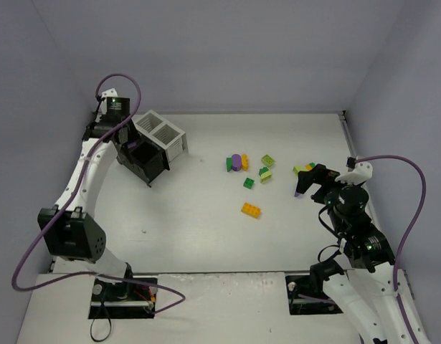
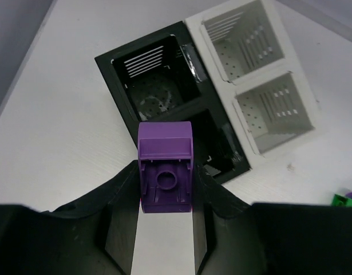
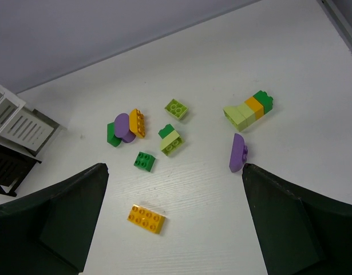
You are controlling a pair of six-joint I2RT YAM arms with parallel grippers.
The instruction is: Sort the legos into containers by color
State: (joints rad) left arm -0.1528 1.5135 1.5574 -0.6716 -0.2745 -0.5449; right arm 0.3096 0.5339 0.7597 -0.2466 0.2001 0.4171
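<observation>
My left end effector [image 2: 165, 186] clamps a purple brick [image 2: 164, 150] above the black containers [image 2: 190, 43], upper left in the overhead view, where my arm [image 1: 84, 168] hides it. My right end effector [image 3: 174, 172] gapes over the loose legos [image 3: 171, 140]; there the containers are cut off at the left edge.

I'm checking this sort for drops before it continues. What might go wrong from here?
1. The left gripper holds the purple brick seemingly over the wall shared by the two black bins; released here, it may clip that wall or bounce out.
2. The open right gripper hovers by a purple piece lying close to the lime-orange-green stack; grasping it may knock the stack.
</observation>
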